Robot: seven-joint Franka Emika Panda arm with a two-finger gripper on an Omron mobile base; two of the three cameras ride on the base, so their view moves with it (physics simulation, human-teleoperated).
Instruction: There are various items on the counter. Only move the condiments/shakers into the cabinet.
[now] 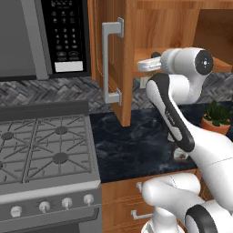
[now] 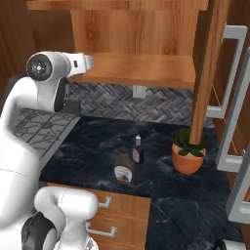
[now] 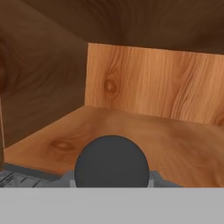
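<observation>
Dark and round, the shaker's top (image 3: 111, 161) sits closest to the lens, low in the hand view. My gripper (image 3: 111, 186) pinches the shaker from either side; grey finger parts flank the dome, and I judge the grip firm enough to carry it upright. Its wooden body is hidden below the cap.

Beyond the cap lies the cabinet shelf (image 3: 175, 144), with the back wall and a shaded side wall enclosing it. I judge this to be the placing step: the shaker is held at the shelf's front edge so that it can be set down inside. The right base view shows my hand reaching to the shelf (image 2: 141, 68) beside the open cabinet door (image 2: 205, 68).

Down on the counter (image 2: 88, 156), the syrup bottle (image 2: 124, 167) and the small dark purple bottle (image 2: 138, 150) stand just beside each other, upright and not yet moved. The potted plant (image 2: 188, 151) stands near them and is to stay.
</observation>
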